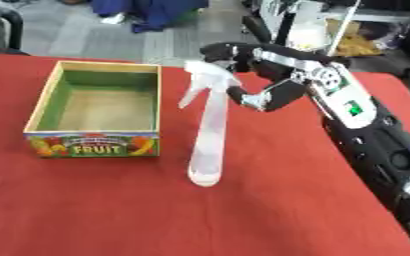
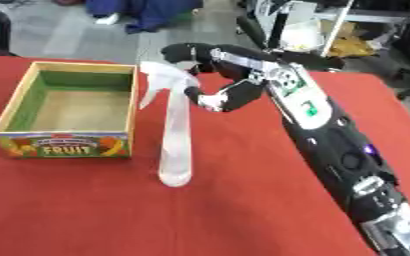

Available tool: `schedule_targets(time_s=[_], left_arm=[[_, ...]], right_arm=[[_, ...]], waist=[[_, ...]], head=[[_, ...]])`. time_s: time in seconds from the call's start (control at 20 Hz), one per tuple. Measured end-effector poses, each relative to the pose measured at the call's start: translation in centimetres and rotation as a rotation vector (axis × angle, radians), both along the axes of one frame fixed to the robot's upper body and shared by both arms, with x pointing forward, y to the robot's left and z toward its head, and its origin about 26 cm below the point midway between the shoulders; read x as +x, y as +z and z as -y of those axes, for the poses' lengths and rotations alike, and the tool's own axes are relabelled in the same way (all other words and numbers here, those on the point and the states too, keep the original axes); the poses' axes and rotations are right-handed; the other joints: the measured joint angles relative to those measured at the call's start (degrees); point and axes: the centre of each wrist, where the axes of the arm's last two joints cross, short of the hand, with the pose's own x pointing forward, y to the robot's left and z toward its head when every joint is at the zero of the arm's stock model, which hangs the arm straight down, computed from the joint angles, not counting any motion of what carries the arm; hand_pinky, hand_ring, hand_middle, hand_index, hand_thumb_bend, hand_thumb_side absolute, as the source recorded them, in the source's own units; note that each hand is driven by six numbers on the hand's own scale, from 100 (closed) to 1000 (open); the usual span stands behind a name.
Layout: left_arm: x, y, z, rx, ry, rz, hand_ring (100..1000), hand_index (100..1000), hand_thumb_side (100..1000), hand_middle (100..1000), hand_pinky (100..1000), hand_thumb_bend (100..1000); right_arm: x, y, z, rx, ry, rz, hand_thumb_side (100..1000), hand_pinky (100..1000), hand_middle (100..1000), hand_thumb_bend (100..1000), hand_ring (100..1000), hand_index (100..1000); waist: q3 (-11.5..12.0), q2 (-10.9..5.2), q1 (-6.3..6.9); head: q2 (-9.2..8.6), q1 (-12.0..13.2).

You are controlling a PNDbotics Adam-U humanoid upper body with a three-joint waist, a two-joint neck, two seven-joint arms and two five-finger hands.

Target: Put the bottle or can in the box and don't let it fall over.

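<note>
Red cloth covers the table across the whole lower frame. A translucent white spray bottle stands upright at frame centre, its base on the cloth and its trigger head at the top. It is outside the box, just beside the box's right wall. The box sits at centre left: wooden rim, green inner walls, open top, a printed front panel reading FRUIT. Nothing shows inside it. The right hand enters from the right side on a black and silver arm. Its fingers curl behind the bottle's head and its thumb meets the neck from the right, but it does not grip the bottle. The left hand shows in neither view.
</note>
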Motion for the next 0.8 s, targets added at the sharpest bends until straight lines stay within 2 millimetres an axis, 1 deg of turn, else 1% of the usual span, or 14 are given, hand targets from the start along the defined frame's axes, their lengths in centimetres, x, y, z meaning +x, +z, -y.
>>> schedule_targets(time_s=[0.05,0.2,0.45,0.8], left_arm=[[0.0,0.0,0.0,0.000,0.000,0.000,770,762,782,613,767,118],[0.1,0.1,0.1,0.001,-0.004,0.001,770,762,781,613,767,118],[0.1,0.1,0.2,0.001,-0.008,0.001,770,762,781,613,767,119],[0.1,0.1,0.2,0.001,-0.008,0.001,770,762,781,613,768,119]], right_arm=[[0.0,0.0,0.0,0.003,0.000,0.002,259,755,1000,100,1000,883],[0.0,-0.1,-0.3,0.013,0.005,0.007,256,733,1000,100,1000,837],[-0.1,-0.1,-0.5,0.013,0.011,0.010,253,723,1000,100,989,835],[-0.7,0.7,-1.4,0.018,0.056,0.029,243,725,1000,100,992,852]], waist=[[0.0,0.02,0.00],[0.2,0.02,0.04],[0.3,0.02,0.14],[0.3,0.01,0.14]], head=[[0.02,0.0],[0.35,0.0],[0.41,0.0],[0.43,0.1]])
